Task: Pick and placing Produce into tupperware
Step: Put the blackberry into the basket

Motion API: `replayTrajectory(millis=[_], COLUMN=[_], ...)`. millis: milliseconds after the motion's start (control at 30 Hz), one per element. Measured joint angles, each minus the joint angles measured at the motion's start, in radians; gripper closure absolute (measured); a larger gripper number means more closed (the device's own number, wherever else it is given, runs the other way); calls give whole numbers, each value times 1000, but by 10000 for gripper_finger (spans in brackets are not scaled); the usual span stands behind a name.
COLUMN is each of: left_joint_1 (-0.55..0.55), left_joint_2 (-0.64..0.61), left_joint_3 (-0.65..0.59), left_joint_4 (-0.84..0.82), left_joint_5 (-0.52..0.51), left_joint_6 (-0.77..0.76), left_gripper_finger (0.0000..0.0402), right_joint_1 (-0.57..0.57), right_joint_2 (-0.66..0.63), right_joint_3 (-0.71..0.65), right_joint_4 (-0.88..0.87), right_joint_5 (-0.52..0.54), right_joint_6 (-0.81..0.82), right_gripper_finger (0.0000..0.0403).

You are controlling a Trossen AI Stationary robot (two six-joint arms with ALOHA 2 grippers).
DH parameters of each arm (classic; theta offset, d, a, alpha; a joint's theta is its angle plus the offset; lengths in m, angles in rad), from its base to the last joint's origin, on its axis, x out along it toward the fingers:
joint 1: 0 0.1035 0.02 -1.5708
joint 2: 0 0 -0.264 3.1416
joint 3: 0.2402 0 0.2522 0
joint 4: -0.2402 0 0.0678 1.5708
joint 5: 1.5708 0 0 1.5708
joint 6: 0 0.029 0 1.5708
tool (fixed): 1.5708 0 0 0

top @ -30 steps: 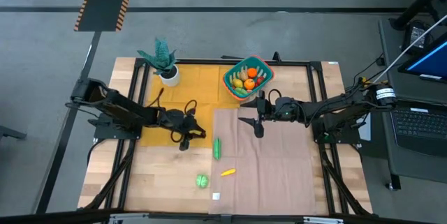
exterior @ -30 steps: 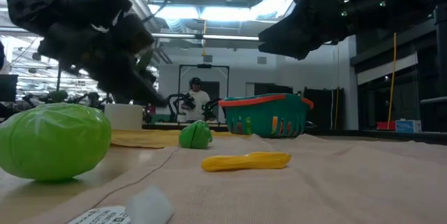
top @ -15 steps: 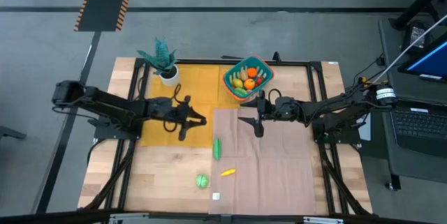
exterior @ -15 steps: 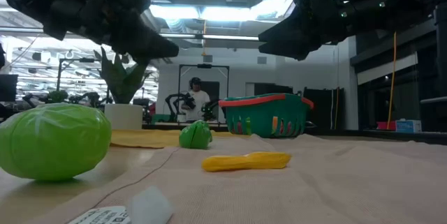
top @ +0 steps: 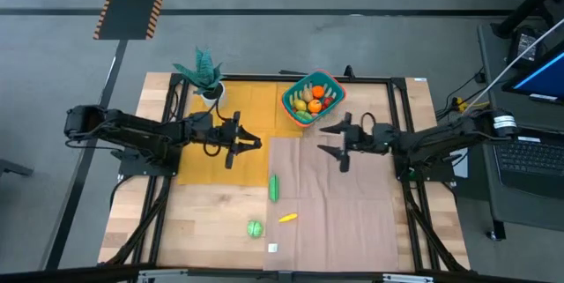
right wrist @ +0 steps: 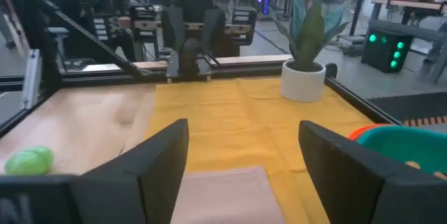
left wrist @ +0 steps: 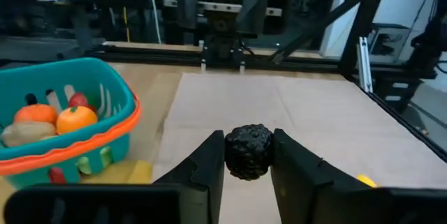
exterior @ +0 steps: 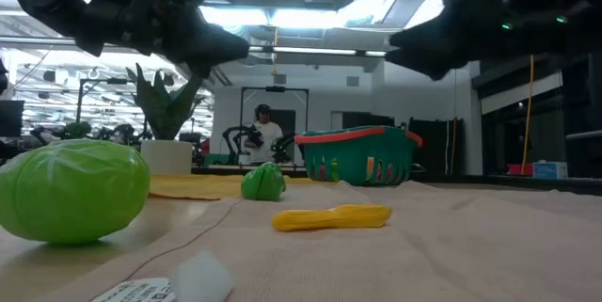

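Table [top: 203, 230]: light wood boards inside a black metal frame, in the centre of the high view. A yellow cloth [top: 256, 115] covers the upper left part and a beige cloth [top: 344, 204] covers the right part.
Left gripper [left wrist: 248, 155]: it hangs over the yellow cloth, left of the picture centre in the high view. The jaws are narrow and they hold a small black bumpy fruit [left wrist: 248, 151] between them.
Right gripper [top: 333, 140]: it hangs over the upper edge of the beige cloth, just below the tupperware in the high view. The jaws are wide and nothing is between them.
Tupperware [top: 313, 98]: teal with an orange-red rim, at the upper centre of the table. Inside lie orange, red and yellow produce pieces.
Produce on the table: a long green vegetable [top: 274, 187] at the left edge of the beige cloth, a round green piece [top: 255, 227] on the bare wood in the lower centre, and a yellow piece [top: 287, 218] on the beige cloth, near both.
Plant [top: 204, 74]: teal leaves in a white pot, at the upper left corner of the table.
Label [top: 272, 249]: a small white tag on the beige cloth, below the round green piece.
Room: grey floor with a black and orange striped strip [top: 132, 1] at the upper left of the high view. A laptop [top: 533, 155] stands at the right edge. In the low view a person [exterior: 264, 135] stands far behind the table, under bright ceiling lights.
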Motion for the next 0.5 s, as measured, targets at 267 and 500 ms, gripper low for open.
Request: replayTrajectory(millis=[267, 500], left_joint_1=[46, 72], left_joint_2=[95, 239], left_joint_3=[0, 22], left_joint_4=[141, 287], left_joint_5=[-11, -88], left_joint_6=[-1, -1], left_gripper_finger=[318, 308], right_joint_1=[0, 0], right_joint_2=[-120, -119], right_joint_3=[-97, -98], right_joint_4=[0, 11], right_joint_5=[59, 63], right_joint_6=[-2, -49], right_gripper_finger=[131, 131])
